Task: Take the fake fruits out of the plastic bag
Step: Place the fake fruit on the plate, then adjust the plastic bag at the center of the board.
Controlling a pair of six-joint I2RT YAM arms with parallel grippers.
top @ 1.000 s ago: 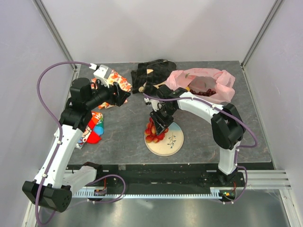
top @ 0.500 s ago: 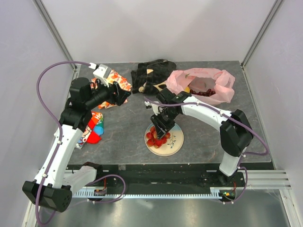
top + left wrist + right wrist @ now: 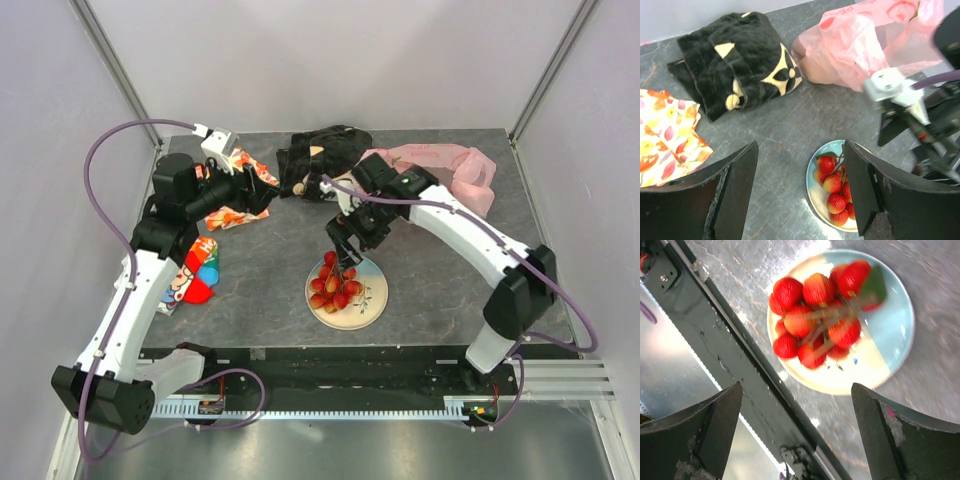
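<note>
A cluster of small red fake fruits (image 3: pixel 335 285) on brown stems lies on a round plate (image 3: pixel 370 300), free of any grip. My right gripper (image 3: pixel 345 250) hangs open just above it. In the right wrist view the red cluster (image 3: pixel 820 315) sits on the plate (image 3: pixel 892 325) beyond my open right gripper (image 3: pixel 796 387). The pink plastic bag (image 3: pixel 445 165) lies crumpled at the back right, partly behind the right arm. My left gripper (image 3: pixel 262 190) is open over the back left, holding nothing. The left wrist view shows the cluster (image 3: pixel 832 182), the bag (image 3: pixel 860 45) and my open left gripper (image 3: pixel 800 147).
A black patterned cloth (image 3: pixel 315 160) lies at the back centre and an orange leaf-print cloth (image 3: pixel 245 185) under the left gripper. A red-and-blue printed cloth (image 3: pixel 195 275) lies at the left edge. The table's front rail (image 3: pixel 740 365) runs just past the plate.
My right gripper has opened and let the red fruit cluster go onto the plate, then lifted a little towards the back. The left arm has shifted slightly.
</note>
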